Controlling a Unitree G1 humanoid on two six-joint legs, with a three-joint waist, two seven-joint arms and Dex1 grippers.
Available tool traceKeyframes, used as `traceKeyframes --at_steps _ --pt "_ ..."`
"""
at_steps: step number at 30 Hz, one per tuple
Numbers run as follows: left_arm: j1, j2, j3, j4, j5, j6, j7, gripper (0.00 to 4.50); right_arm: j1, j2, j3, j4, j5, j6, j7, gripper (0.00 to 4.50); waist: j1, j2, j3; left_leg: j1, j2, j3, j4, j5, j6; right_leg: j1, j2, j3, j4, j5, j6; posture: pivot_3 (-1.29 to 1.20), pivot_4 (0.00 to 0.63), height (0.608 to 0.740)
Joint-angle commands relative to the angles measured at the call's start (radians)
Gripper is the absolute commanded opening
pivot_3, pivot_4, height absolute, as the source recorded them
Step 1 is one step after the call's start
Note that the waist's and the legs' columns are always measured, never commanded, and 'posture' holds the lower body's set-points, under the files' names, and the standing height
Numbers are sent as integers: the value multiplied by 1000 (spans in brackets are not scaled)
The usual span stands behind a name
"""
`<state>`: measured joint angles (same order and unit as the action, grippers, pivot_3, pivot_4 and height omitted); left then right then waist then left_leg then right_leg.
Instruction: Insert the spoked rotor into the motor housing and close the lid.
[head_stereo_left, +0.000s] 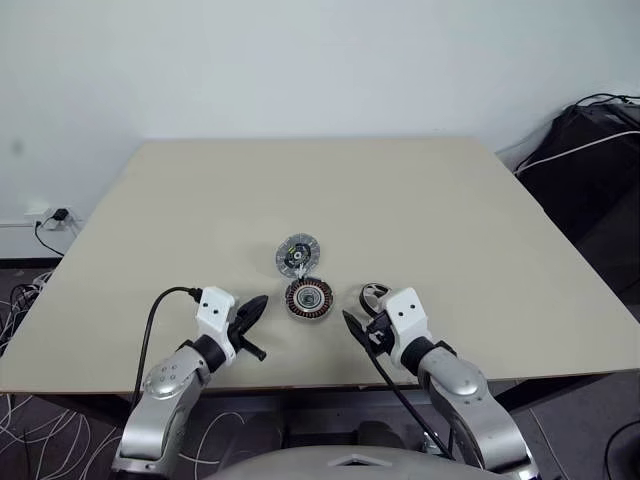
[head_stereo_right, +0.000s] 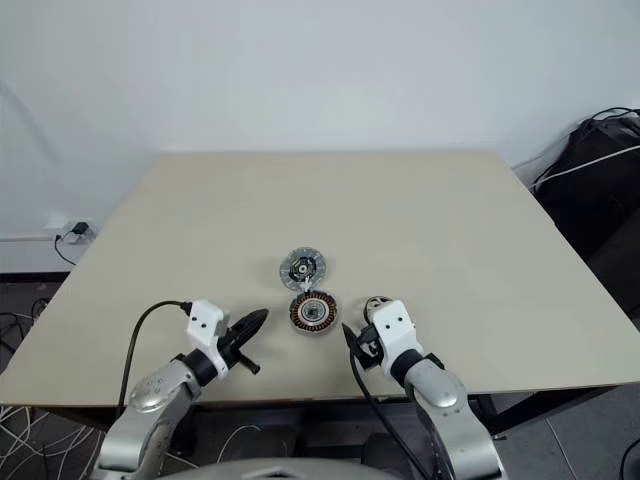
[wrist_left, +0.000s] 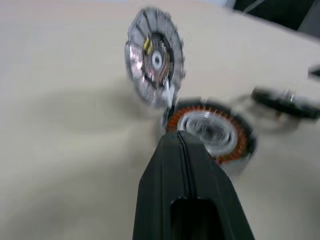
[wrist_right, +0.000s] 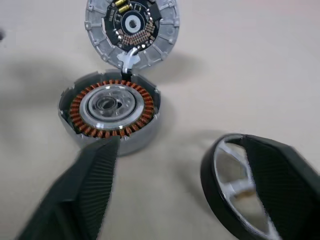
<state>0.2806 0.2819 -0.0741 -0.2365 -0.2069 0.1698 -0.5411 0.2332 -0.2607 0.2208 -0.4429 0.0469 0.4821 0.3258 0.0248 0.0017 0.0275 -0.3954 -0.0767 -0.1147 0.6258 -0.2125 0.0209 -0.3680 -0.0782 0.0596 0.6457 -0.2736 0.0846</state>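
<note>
On the beige table (head_stereo_left: 420, 210) the left gripper (head_stereo_left: 258, 308) hangs near the front edge with its two black fingers (wrist_left: 180, 165) pressed flat together into one wedge, nothing between them. Its tip aims at the motor housing (head_stereo_left: 309, 298), which sits just ahead of it and toward the right gripper's side, close but apart from the fingertip; the ring of copper-brown windings around the silver centre faces up and the cup is empty. Just beyond the housing, farther from both grippers, the lid (head_stereo_left: 296, 256) stands open, tilted up off the table, with its circuit face up, green and yellow bits near the middle; a short white strip runs from it to the housing's rim, so the two touch at that edge. The right gripper (head_stereo_left: 358, 318) comes in from the other side of the housing with its fingers (wrist_right: 90, 185) spread wide. One finger reaches toward the near wall of the housing; whether it touches is not clear. The spoked rotor (wrist_right: 235, 195), black rim with silver spokes, stands tilted on edge at the other finger, which overlaps the outer side of its rim. No squeeze on it is visible, and the rotor sits beside the housing, not in it.
</note>
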Motion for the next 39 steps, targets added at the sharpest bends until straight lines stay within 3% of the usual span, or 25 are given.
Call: traceKeyframes --at_steps 1,10,20,39 --pt "25 48 -39 1 41 -93 -53 0 -82 15 44 2 6 58 18 2991 -2 1 0 0 0 0 0 0 0 0 0 0 0 0 0 0 0 740" --pt "51 54 -40 -1 6 -93 -78 0 -275 37 177 77 -4 222 64 56 -8 4 2 0 0 0 -1 0 0 -1 1 -1 0 0 0 0 0 740" --pt "71 63 -38 27 -16 -82 -92 0 -368 44 232 143 -1 336 92 21 -13 4 2 0 0 0 -2 0 0 -2 2 -1 1 0 0 0 0 740" --pt "59 72 -52 8 13 -93 -95 0 -436 108 222 298 -4 292 75 21 -14 5 3 0 0 -1 -2 0 0 -2 3 -1 1 0 0 0 0 740"
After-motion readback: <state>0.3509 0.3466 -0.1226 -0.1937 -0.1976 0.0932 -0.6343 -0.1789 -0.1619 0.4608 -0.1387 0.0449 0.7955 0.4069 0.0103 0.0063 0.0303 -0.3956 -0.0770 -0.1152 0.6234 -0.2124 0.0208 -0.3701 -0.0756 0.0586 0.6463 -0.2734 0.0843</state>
